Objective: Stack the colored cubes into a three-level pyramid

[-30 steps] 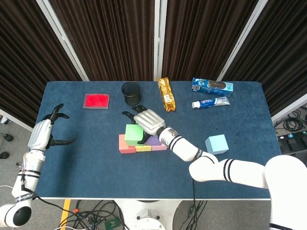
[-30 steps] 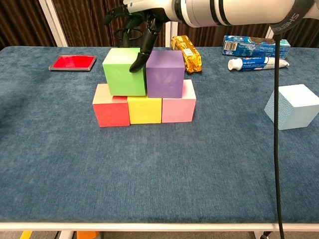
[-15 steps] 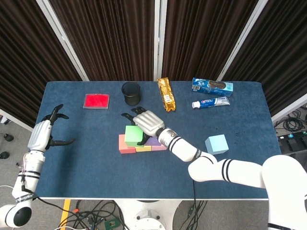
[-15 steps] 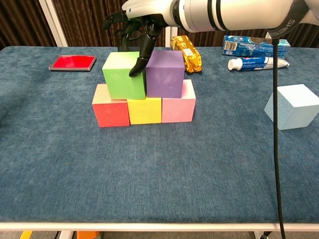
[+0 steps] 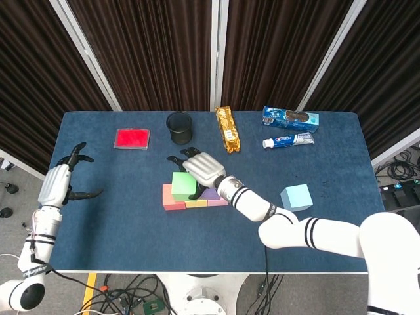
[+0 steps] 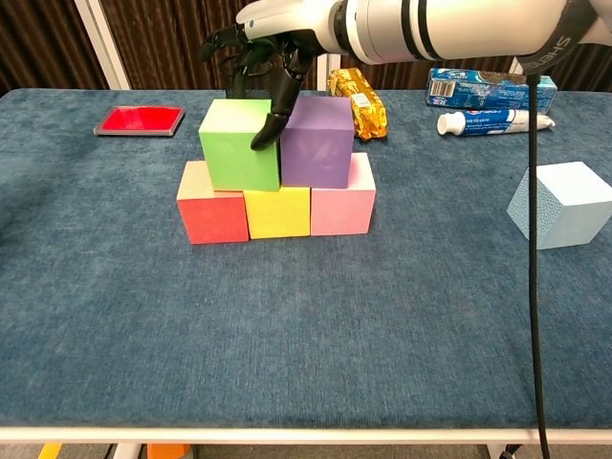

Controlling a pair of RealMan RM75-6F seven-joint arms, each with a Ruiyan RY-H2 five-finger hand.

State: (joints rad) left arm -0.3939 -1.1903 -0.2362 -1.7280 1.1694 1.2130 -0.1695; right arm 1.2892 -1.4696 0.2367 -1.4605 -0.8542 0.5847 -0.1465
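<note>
Cubes are going up nicely: bottom row reads red foam cube point(image 6: 212, 212), yellow foam cube point(image 6: 277, 211) and pink foam cube point(image 6: 341, 205), side by side on the blue cloth-covered desk point(image 6: 306, 325). Second level is on too, a green foam cube point(image 6: 240, 143) touching a purple foam cube point(image 6: 317, 142). Right hand point(image 6: 271, 43) hangs over that pair, fingers point(image 6: 275, 117) curled down with one tip at the seam between green and purple, holding nothing. Looks like a nudge to square up the green one, which overhangs the red. Left hand point(image 5: 60, 182) sits at the far left edge, fingers spread, empty. Only the cap is missing, I'd say: the pale blue foam cube point(image 6: 566, 203) waits well apart, far right. Black round cup point(image 5: 179, 128) at the back; can't see inside it.
</note>
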